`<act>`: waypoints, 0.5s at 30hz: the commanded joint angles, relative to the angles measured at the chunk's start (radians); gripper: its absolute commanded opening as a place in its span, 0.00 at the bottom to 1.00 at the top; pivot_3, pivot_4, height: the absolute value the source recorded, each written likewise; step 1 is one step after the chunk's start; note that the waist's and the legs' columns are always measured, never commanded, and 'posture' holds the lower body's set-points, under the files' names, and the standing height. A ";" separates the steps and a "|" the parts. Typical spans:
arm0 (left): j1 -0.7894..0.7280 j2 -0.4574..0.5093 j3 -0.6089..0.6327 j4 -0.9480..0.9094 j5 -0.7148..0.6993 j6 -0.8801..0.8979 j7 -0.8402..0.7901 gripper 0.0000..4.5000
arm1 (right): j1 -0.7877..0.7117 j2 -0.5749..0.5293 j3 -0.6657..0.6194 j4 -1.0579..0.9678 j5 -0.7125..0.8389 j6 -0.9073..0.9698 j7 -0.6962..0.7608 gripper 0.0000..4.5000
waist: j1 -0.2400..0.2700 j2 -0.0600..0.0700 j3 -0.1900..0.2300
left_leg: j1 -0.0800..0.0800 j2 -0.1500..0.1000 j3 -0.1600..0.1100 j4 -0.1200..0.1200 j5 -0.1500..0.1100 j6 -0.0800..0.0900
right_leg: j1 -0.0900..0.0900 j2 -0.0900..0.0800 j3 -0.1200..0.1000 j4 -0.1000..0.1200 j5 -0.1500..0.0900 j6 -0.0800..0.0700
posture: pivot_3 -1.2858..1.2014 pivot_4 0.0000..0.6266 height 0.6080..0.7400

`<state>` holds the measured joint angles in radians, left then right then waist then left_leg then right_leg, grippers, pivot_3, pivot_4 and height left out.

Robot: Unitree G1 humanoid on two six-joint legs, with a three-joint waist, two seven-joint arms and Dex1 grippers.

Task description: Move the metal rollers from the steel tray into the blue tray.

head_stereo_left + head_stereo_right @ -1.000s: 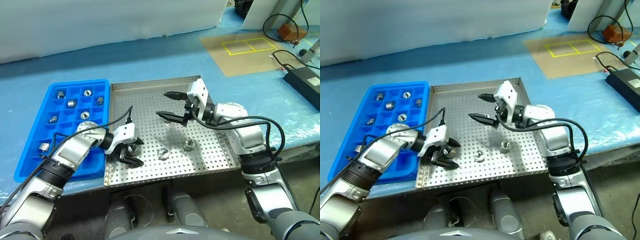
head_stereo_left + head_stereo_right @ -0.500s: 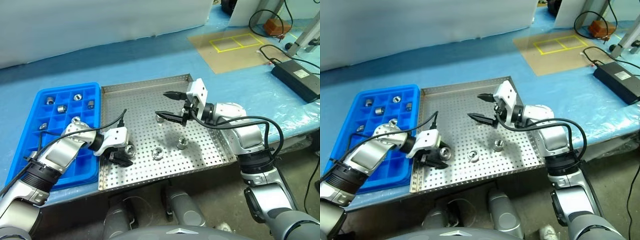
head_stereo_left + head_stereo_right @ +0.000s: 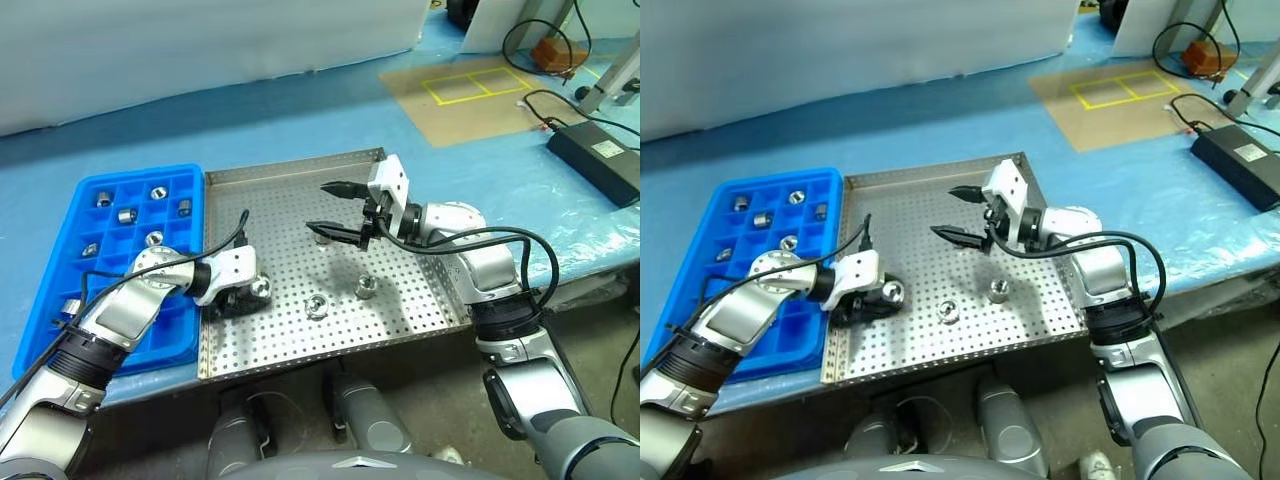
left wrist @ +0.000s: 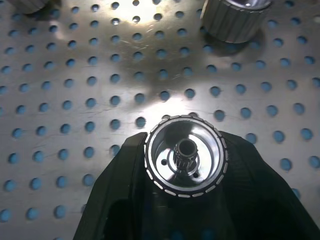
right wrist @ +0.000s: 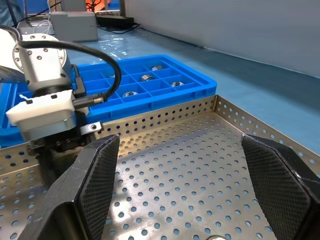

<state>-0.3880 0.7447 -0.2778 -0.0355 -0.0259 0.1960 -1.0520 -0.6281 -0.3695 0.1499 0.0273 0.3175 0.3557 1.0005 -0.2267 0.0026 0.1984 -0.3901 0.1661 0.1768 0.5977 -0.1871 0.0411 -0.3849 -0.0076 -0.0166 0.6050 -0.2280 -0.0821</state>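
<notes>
Left end effector [image 3: 243, 297] clenched on a small shiny silver metal roller [image 4: 185, 156] w/ centre hole, by the perforated square steel tray's [image 3: 400, 318] left rim. Bright blue compartment tray [image 3: 170, 328] lies just beyond that rim. Right end effector [image 3: 338, 208] spread wide, empty, farther off.

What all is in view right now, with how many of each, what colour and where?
steel tray: one, silver, perforated, centre of the table.
blue tray: one, bright blue, compartmented, against the steel tray's left side.
metal rollers: silver; three loose on the steel tray, one in the left tool, at least six in blue tray compartments.
table covering: pale blue.
power brick: one, black, far right, with cables.
yellow tape squares: two, on a tan mat at the back.
left tool: black, shut on a roller.
right tool: black, open above the steel tray.
</notes>
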 commanded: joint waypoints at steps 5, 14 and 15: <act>-0.019 -0.020 0.289 -0.227 -0.110 0.161 0.182 0.39 | -0.106 0.089 0.039 0.078 0.006 -0.077 0.045 0.89 | 0.007 0.001 0.000 | -0.006 0.000 -0.002 0.001 0.001 0.000 | -0.003 -0.001 -0.004 0.000 0.000 -0.001 | 0.36 0.24 1.00; 0.300 -0.006 0.636 -0.518 -0.245 0.363 0.279 0.39 | -0.291 0.195 0.072 0.258 0.020 -0.201 0.221 0.89 | 0.077 0.002 0.001 | -0.015 0.002 -0.005 0.000 0.002 -0.001 | -0.010 -0.001 -0.009 0.002 -0.002 -0.004 | 0.44 0.24 1.00; 0.346 -0.027 0.680 -0.527 -0.219 0.343 0.321 0.39 | -0.315 0.215 0.069 0.288 0.024 -0.212 0.236 0.89 | 0.091 0.002 0.001 | -0.015 0.002 -0.005 0.000 0.002 -0.001 | -0.010 -0.001 -0.009 0.002 -0.002 -0.004 | 0.44 0.24 1.00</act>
<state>-0.0752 0.7327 0.3166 -0.5115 -0.2654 0.5631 -0.7886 -0.9004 -0.1746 0.2208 0.3005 0.3158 0.1778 1.2065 -0.1361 0.0049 0.1999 -0.4054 0.1683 0.1719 0.5981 -0.1850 0.0404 -0.3955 -0.0087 -0.0257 0.6066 -0.2300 -0.0863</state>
